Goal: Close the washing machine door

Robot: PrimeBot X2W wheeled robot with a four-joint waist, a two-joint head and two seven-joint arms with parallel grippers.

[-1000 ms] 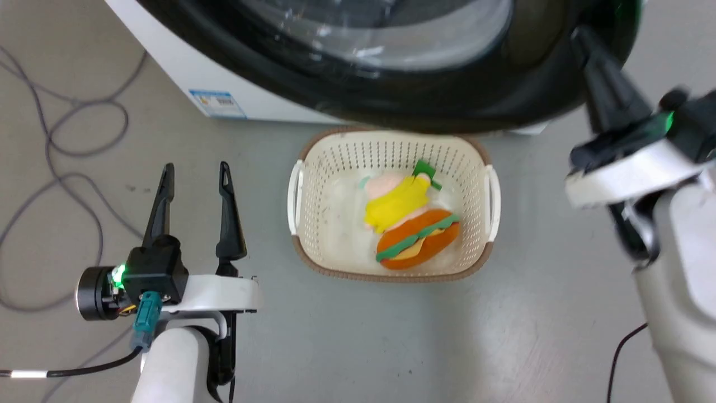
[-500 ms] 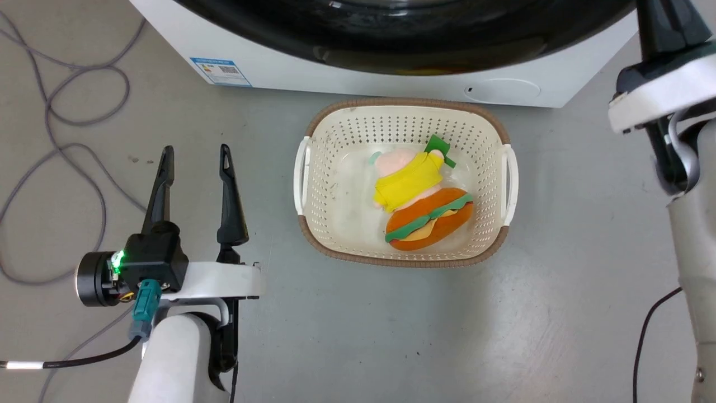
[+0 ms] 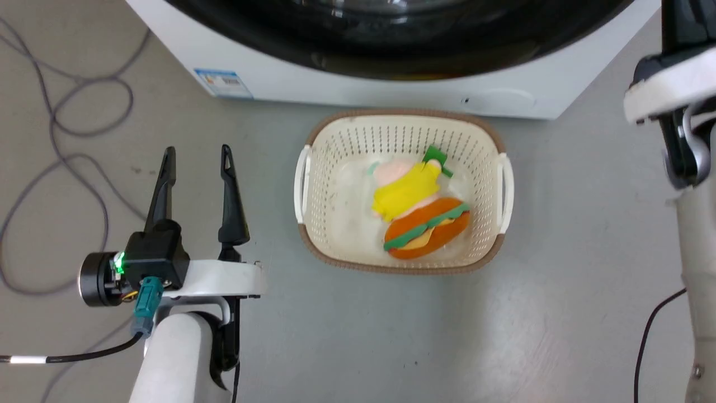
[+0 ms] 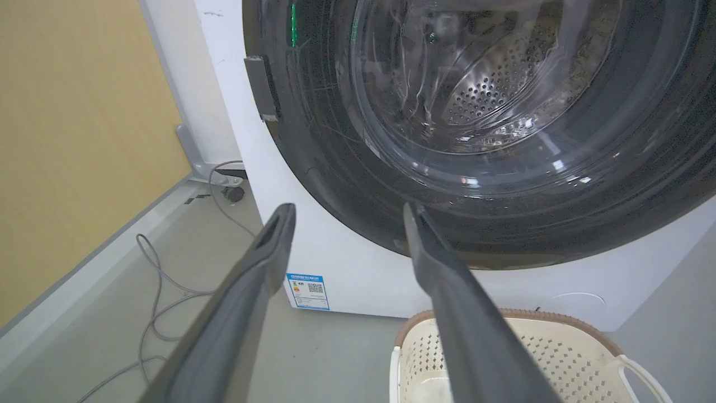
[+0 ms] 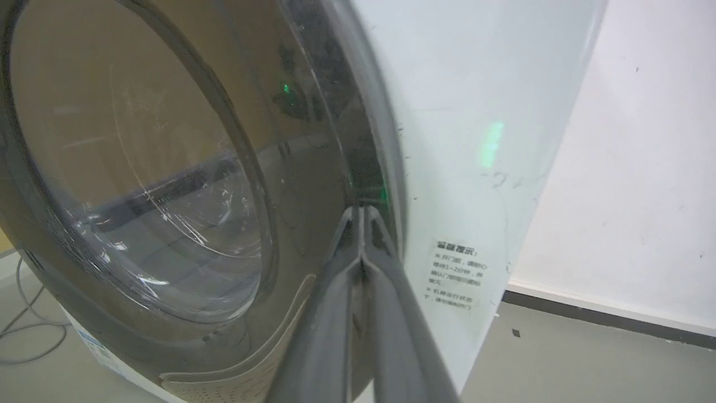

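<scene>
fingers on right gripper [image 5: 362, 211] together at washing machine door [image 5: 140, 168] rim; left gripper [image 3: 196, 154]: apart. door swung in since 1 s ago, looks flush w/ washing machine [image 3: 391, 92], prob done.

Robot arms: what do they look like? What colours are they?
The left gripper and right gripper each have two long dark pointed fingers. The forearms are smooth white tubes. The left wrist carries a black block with a green light, a teal plug and a black cable with a white band.
</scene>
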